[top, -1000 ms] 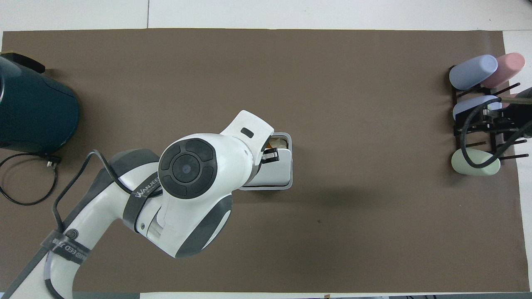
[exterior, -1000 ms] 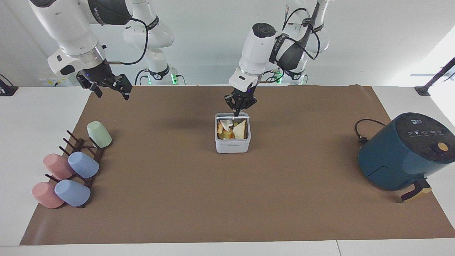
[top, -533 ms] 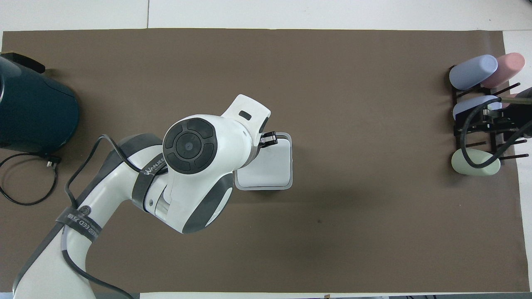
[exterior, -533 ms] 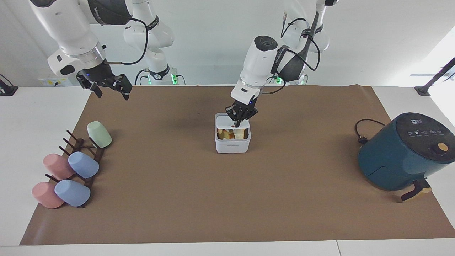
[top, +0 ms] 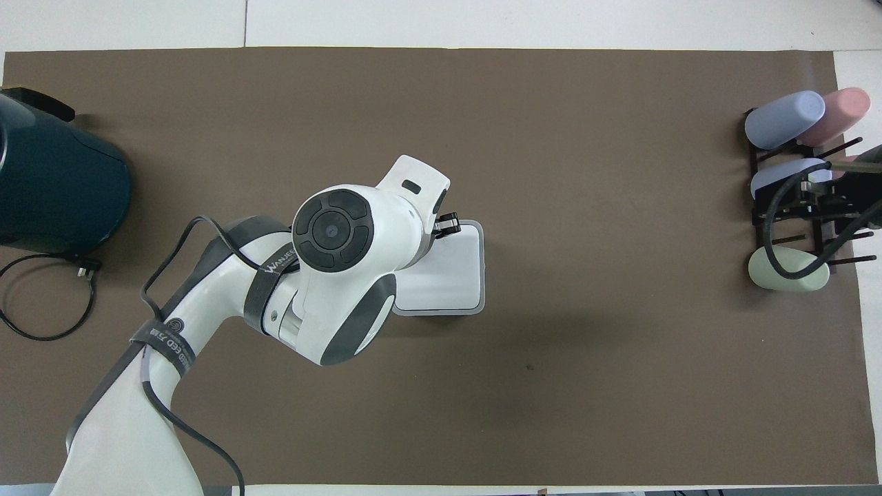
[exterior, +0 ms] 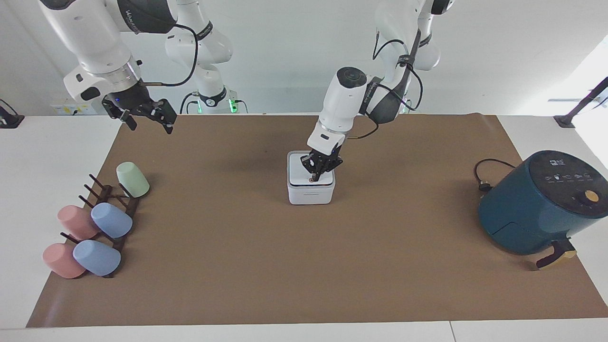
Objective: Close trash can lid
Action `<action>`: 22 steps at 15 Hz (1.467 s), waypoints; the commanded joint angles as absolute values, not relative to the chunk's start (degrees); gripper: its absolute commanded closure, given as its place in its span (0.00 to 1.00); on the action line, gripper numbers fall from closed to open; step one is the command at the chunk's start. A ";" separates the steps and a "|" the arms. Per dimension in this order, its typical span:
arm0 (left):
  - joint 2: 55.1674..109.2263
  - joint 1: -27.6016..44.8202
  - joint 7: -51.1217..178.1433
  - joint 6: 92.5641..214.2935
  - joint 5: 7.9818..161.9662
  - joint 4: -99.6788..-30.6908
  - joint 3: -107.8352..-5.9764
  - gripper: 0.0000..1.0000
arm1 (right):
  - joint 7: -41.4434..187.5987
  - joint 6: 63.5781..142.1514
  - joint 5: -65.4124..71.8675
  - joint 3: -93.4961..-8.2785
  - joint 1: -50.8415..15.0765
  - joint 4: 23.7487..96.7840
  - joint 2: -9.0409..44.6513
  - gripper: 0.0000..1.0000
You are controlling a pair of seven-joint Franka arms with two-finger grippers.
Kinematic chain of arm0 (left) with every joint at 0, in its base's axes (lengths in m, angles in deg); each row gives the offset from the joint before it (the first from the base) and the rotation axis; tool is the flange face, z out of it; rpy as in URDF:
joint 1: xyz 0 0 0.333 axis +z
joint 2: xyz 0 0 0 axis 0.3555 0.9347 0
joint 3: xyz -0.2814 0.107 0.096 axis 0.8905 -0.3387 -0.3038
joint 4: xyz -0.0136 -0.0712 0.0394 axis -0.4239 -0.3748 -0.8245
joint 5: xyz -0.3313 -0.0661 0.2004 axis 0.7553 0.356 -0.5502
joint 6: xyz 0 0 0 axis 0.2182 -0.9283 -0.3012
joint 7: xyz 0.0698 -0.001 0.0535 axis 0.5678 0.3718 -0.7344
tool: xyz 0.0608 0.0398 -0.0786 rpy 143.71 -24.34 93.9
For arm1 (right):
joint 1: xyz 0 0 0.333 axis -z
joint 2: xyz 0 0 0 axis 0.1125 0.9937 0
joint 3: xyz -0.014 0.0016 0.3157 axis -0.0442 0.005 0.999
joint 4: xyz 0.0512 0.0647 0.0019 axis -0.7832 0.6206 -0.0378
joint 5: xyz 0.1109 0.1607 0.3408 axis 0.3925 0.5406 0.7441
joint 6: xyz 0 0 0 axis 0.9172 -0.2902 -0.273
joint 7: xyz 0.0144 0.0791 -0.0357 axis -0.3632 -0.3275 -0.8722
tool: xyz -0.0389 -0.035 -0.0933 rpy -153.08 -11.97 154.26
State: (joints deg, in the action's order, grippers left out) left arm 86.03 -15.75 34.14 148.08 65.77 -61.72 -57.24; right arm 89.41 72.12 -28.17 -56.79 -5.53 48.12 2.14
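The white trash can stands mid-mat; it also shows in the overhead view. Its white lid lies flat on top and hides the contents; in the overhead view the lid is partly covered by the left arm. My left gripper is shut and its tips touch the lid's top, close to the edge farther from the robots; in the overhead view only its tip shows. My right gripper is open and empty, waiting raised over the right arm's end of the mat.
A dark teal air fryer with its cable stands at the left arm's end of the table. A dark rack holding several pastel cups lies at the right arm's end, below the right gripper in the overhead view.
The lid has swung from upright down flat onto the trash can, covering the scraps inside. My left gripper followed it down and away from the robots. The right arm has not moved.
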 commanded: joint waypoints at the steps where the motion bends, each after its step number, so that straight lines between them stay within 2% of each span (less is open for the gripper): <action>1: 86.46 -15.47 34.92 150.30 66.43 -62.94 -57.12 1.00 | 88.20 71.93 -27.98 -56.86 -5.23 48.80 1.41 0.00; 5: 88.13 -15.91 34.83 151.45 65.99 -63.48 -57.12 1.00 | 88.20 71.93 -27.98 -56.86 -5.23 48.80 1.32 0.00; 13: 87.61 -15.56 35.01 150.23 65.20 -63.13 -57.12 1.00 | 88.20 71.93 -27.98 -56.86 -5.23 48.80 1.32 0.00; 18: 83.92 -11.78 36.94 133.90 65.20 -54.35 -57.30 1.00 | 88.20 71.93 -27.89 -56.86 -5.23 48.80 1.32 0.00; 22: 78.66 -4.42 44.64 125.72 65.20 -53.11 -57.56 1.00 | 88.20 71.93 -27.89 -56.86 -5.23 48.80 1.32 0.00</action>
